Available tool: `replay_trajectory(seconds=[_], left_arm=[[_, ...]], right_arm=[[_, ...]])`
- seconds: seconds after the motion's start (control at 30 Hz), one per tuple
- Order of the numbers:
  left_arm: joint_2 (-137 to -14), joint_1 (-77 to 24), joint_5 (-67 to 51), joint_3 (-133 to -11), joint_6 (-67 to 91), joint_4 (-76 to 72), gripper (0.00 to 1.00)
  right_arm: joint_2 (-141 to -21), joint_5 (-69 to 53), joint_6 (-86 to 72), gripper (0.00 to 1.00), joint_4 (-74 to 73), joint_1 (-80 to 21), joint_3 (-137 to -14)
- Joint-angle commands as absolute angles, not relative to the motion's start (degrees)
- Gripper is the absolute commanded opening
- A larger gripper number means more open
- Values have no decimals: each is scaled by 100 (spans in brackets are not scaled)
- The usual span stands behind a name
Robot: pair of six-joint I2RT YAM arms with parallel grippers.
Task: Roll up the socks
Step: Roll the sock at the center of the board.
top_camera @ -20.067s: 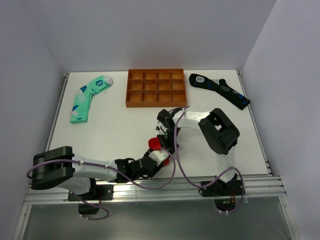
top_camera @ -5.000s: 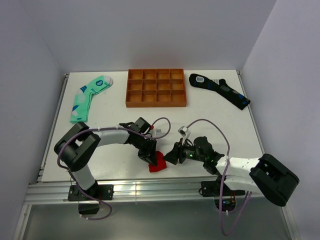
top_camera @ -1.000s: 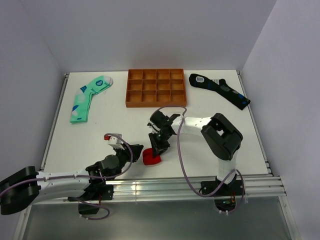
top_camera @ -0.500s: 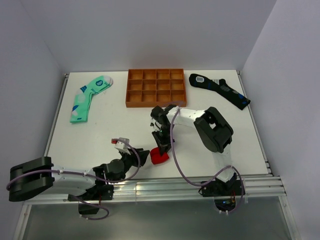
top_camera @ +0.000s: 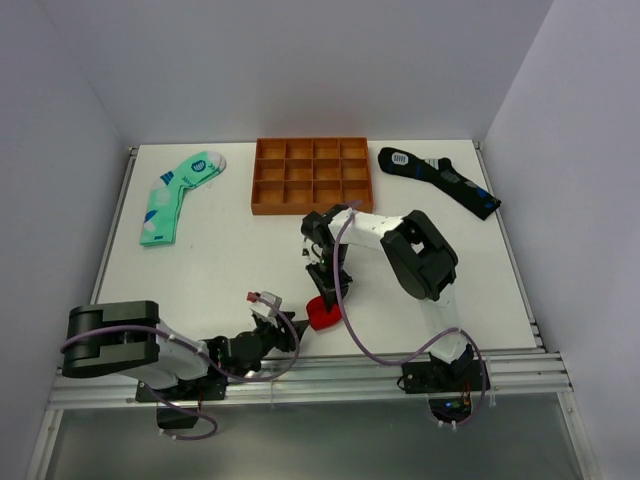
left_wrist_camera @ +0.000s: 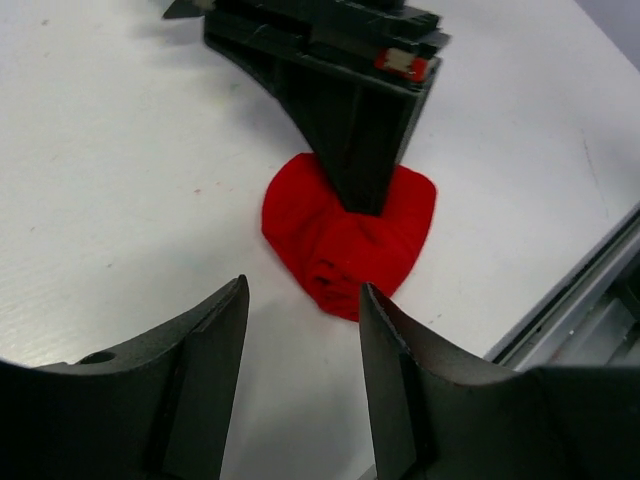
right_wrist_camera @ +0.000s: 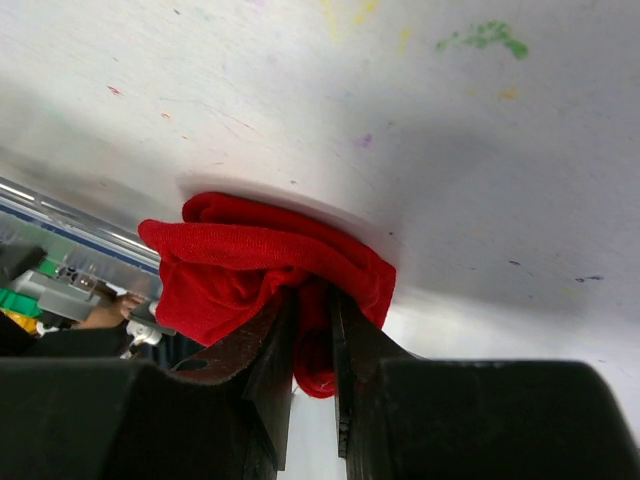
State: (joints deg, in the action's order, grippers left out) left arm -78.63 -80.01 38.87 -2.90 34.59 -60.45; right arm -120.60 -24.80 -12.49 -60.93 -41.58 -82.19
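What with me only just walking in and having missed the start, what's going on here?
The right gripper is pinching a bunched red sock on the table near its front edge. The left gripper sits low just beside it with jaws open, holding nothing. The mint-green sock and the black sock lie flat and unrolled towards the far corners, either side of an orange tray.

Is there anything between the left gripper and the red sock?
No. In the left wrist view only bare table lies between the open left gripper and the red sock.
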Motion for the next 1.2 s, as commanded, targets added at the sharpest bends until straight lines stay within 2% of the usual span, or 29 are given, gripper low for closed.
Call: replay_trajectory(seconds=[0.0,0.13,0.23,0.27,0.33,0.53,1.17], left_arm=[[-8059,-8270,3964,44,2876,-7126,54],[-8235,-8525,3973,-123,2470,-7514,55],[-8358,-8560,3859,-158,2233,-7734,60],[-8419,-8578,3850,-202,2154,-7743,67],[-8507,-8596,3876,-368,1996,-7700,73],[-8990,-8762,4043,-1062,1275,-7128,73],[-9993,-8903,4649,-1520,141,-7726,72]], right_arm=[[-12349,-1415,-1002,15,-5994,-4104,-8130],[-12401,-1424,-984,15,-6012,-4096,-8191],[-12410,-1406,-984,15,-6003,-4104,-8209],[-12419,-1415,-984,15,-6012,-4096,-8218],[-12419,-1398,-976,15,-6003,-4096,-8218],[-12428,-1389,-976,14,-6003,-4104,-8209],[-12401,-1380,-1002,14,-5950,-4096,-8112]])
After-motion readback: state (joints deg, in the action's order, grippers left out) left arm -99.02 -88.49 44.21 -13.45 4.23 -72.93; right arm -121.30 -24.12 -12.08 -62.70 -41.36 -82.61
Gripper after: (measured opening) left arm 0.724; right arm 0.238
